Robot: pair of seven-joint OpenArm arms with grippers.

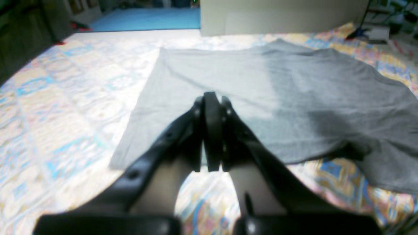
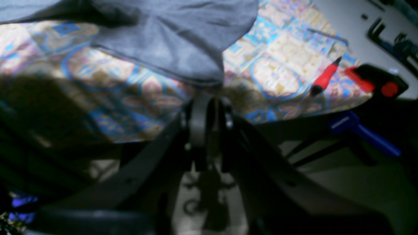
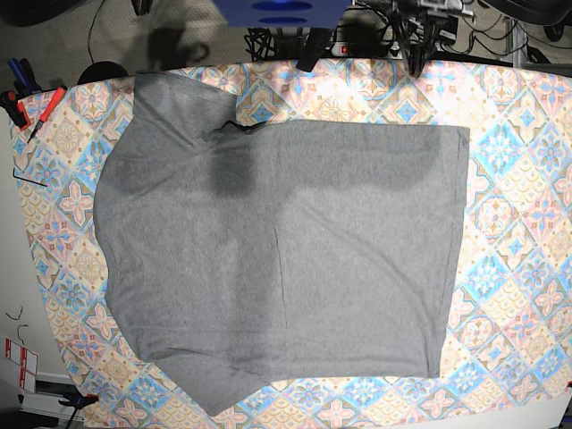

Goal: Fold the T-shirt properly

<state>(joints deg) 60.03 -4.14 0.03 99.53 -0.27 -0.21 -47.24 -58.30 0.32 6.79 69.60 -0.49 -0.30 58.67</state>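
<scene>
1. The T-shirt lay spread flat across the middle of the tablecloth, its grey cloth covering most of the patterned surface in the base view.
2. Its straight hem ran along the side of the table nearer my left arm, and the sleeves and neckline pointed toward my right arm's side.
3. One sleeve reached up to the far edge of the table, and the other stuck out near the front edge.
4. A small dark shadowed fold showed where the upper sleeve met the body.
5. My left gripper had its jaws pressed fully together, with nothing between them.
6. It hovered above the near edge of the shirt, and the tips were well clear of the cloth.
7. My right gripper sat just below the edge of a sleeve; the view was blurred and dim.
8. Its jaws stood close together with a thin gap showing, so I could not tell whether they were closed or parting, or whether any cloth was pinched.
9. A red-handled tool lay on the tablecloth corner near that gripper, beside a black and red clamp on the table edge.
</scene>
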